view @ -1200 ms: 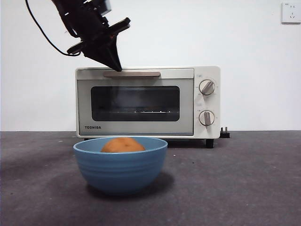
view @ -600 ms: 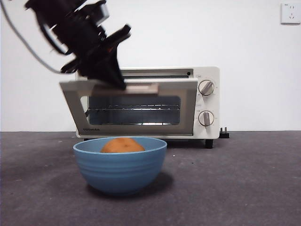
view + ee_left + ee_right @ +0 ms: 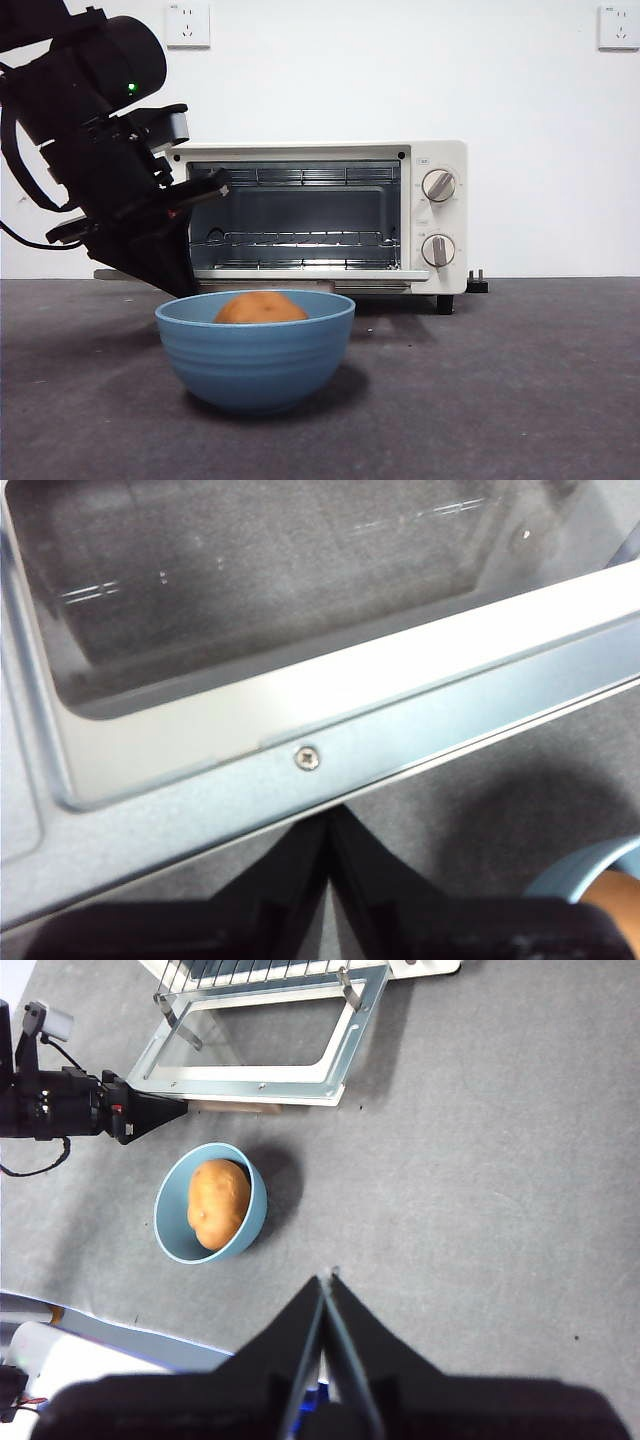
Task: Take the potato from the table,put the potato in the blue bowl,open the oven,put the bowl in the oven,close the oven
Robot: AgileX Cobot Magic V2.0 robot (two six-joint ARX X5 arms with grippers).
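The oven (image 3: 440,215) stands at the back with its door (image 3: 310,273) folded down flat and the wire rack showing. My left gripper (image 3: 180,285) is shut, its tips at the lowered door's front edge (image 3: 300,700); the left wrist view shows the jaws (image 3: 328,825) pressed together just under that edge. The blue bowl (image 3: 255,355) sits on the table in front of the oven with the potato (image 3: 260,307) inside it. In the right wrist view, my right gripper (image 3: 327,1285) hangs shut high above the table, well clear of the bowl (image 3: 258,1200) and potato (image 3: 217,1203).
The dark grey table (image 3: 520,380) stretches to the right of the bowl. The oven's plug (image 3: 478,283) lies by its right rear foot. Two wall sockets (image 3: 187,24) sit high on the white wall. The table's near edge (image 3: 120,1335) shows in the right wrist view.
The oven door has swung from shut to fully down. My left gripper has travelled down and to the left with the door's edge. Bowl and potato have not moved.
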